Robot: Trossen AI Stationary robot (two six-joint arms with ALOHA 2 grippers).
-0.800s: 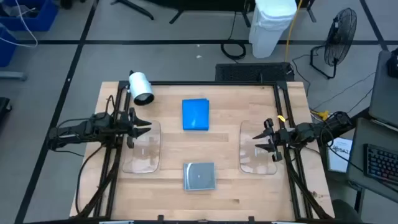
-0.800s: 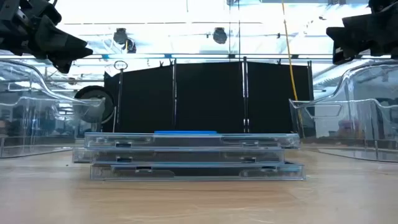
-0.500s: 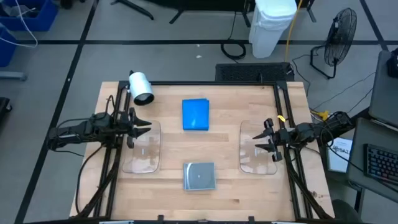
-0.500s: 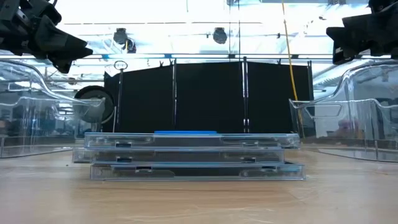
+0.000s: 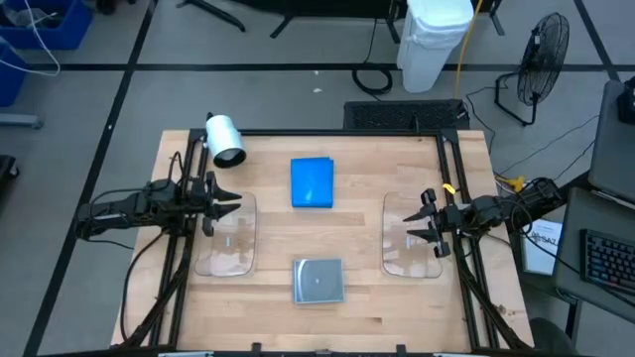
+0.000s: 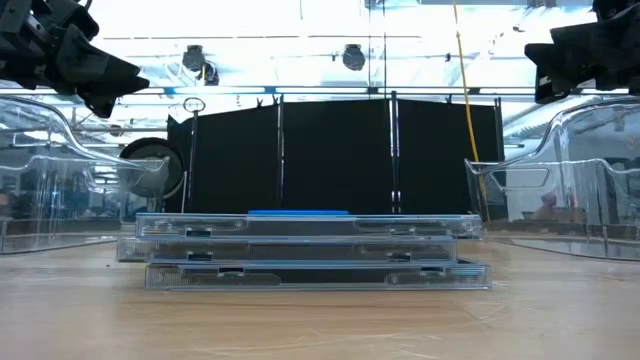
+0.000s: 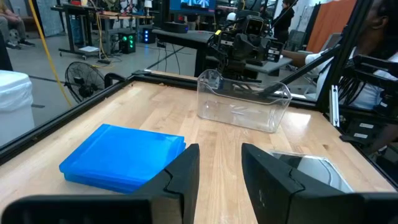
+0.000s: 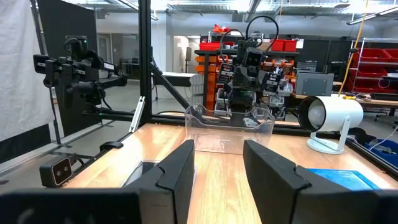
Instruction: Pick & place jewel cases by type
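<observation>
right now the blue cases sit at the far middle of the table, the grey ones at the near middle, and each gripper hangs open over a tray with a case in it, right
Not quite: both trays hold nothing. In the high view the left tray and right tray show only bare plastic. The rest stands: blue cases far middle, grey cases near middle, left gripper and right gripper open over the trays.

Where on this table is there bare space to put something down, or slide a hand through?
Bare wood lies between the blue jewel cases and the grey jewel cases, and along the near edge beside the grey stack. The sides are crowded: the left tray under the left gripper, the right tray under the right gripper, and a white lamp at the far left corner.
</observation>
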